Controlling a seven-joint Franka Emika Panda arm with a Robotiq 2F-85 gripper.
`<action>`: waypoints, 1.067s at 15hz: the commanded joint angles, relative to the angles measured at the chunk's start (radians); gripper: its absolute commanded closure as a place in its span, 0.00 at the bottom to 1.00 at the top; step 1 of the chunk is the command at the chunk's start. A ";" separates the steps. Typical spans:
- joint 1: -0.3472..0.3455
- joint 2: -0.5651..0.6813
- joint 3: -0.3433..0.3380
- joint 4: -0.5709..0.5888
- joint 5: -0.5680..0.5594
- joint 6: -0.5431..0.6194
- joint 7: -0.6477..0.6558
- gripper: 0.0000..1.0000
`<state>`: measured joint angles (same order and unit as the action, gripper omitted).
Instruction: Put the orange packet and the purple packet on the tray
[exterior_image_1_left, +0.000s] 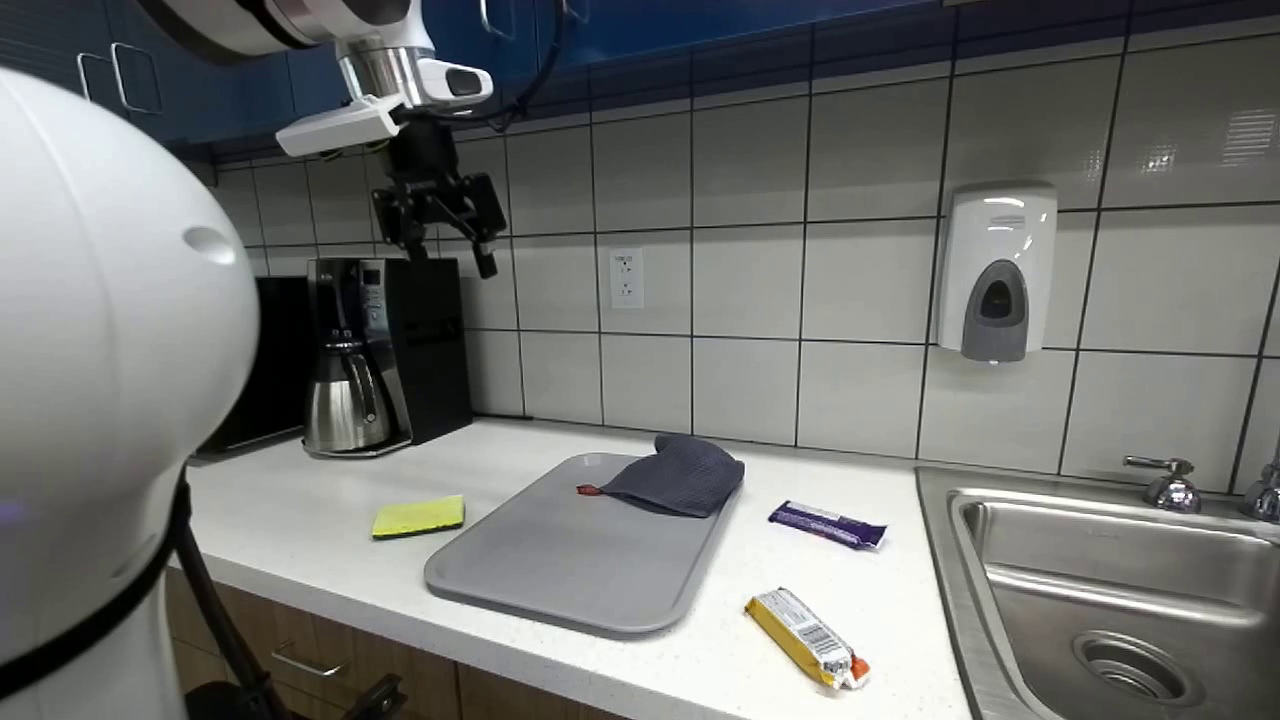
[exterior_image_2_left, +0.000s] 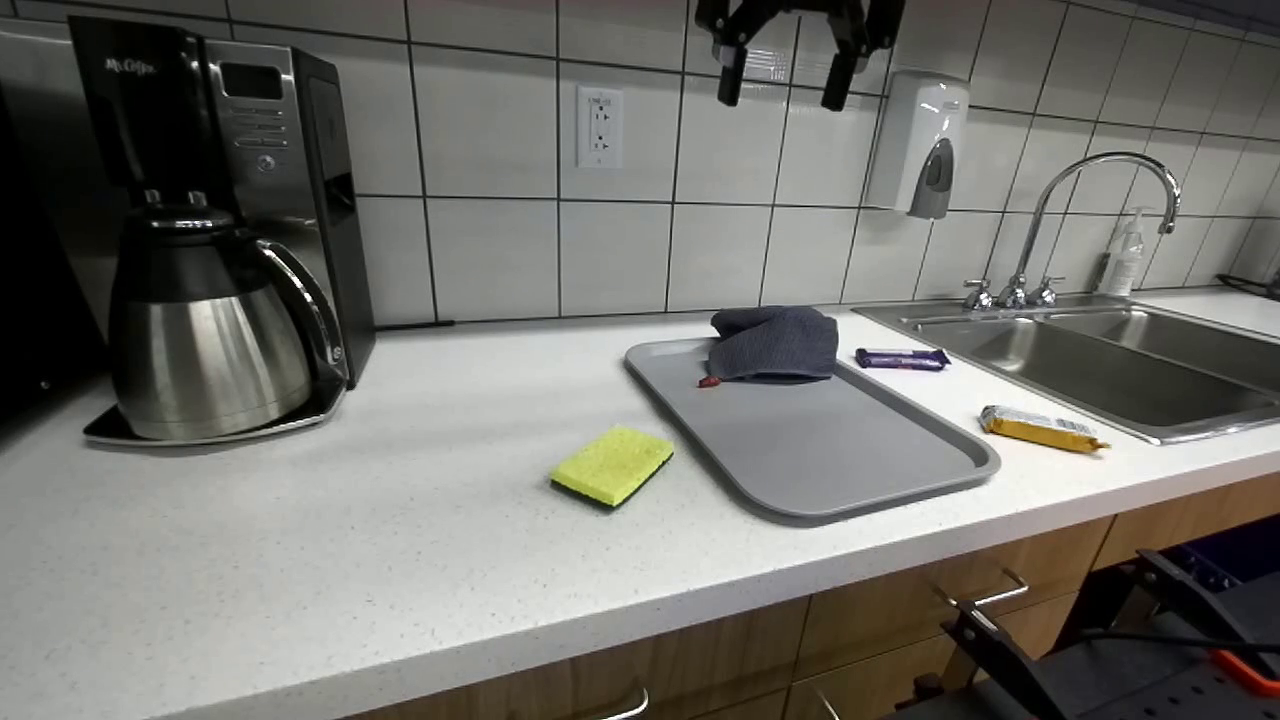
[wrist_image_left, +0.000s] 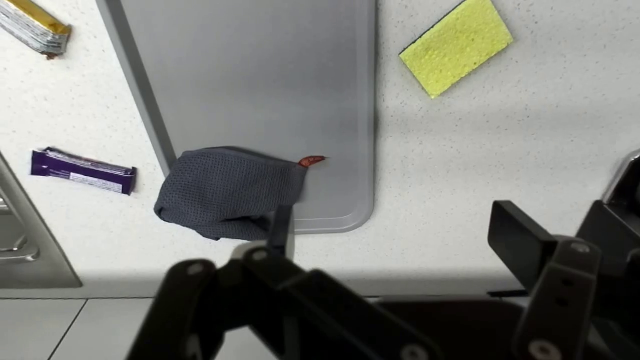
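The orange packet (exterior_image_1_left: 805, 640) lies on the white counter near its front edge, between tray and sink. It also shows in an exterior view (exterior_image_2_left: 1042, 430) and, cut by the frame edge, in the wrist view (wrist_image_left: 35, 24). The purple packet (exterior_image_1_left: 828, 525) lies on the counter farther back, beside the tray; it also shows (exterior_image_2_left: 902, 359) and in the wrist view (wrist_image_left: 84, 171). The grey tray (exterior_image_1_left: 570, 560) lies flat on the counter (exterior_image_2_left: 820, 450) (wrist_image_left: 250, 80). My gripper (exterior_image_1_left: 453, 258) is open and empty, high above the counter, fingers wide apart (exterior_image_2_left: 783, 97) (wrist_image_left: 392, 215).
A dark grey-blue cloth (exterior_image_1_left: 690, 475) lies on the tray's back end. A yellow-green sponge (exterior_image_2_left: 613, 466) lies beside the tray, opposite the packets. A coffee maker (exterior_image_2_left: 330, 200) with a steel carafe stands at the wall. A sink (exterior_image_1_left: 960, 580) and wall soap dispenser (exterior_image_1_left: 1000, 270) are beyond the packets.
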<state>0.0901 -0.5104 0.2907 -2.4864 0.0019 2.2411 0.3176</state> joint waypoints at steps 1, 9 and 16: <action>0.014 -0.021 -0.014 -0.031 -0.023 0.023 -0.005 0.00; 0.006 -0.038 -0.034 -0.109 -0.042 0.051 -0.023 0.00; -0.006 -0.044 -0.066 -0.173 -0.086 0.053 -0.030 0.00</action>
<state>0.0902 -0.5210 0.2396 -2.6167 -0.0596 2.2756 0.3093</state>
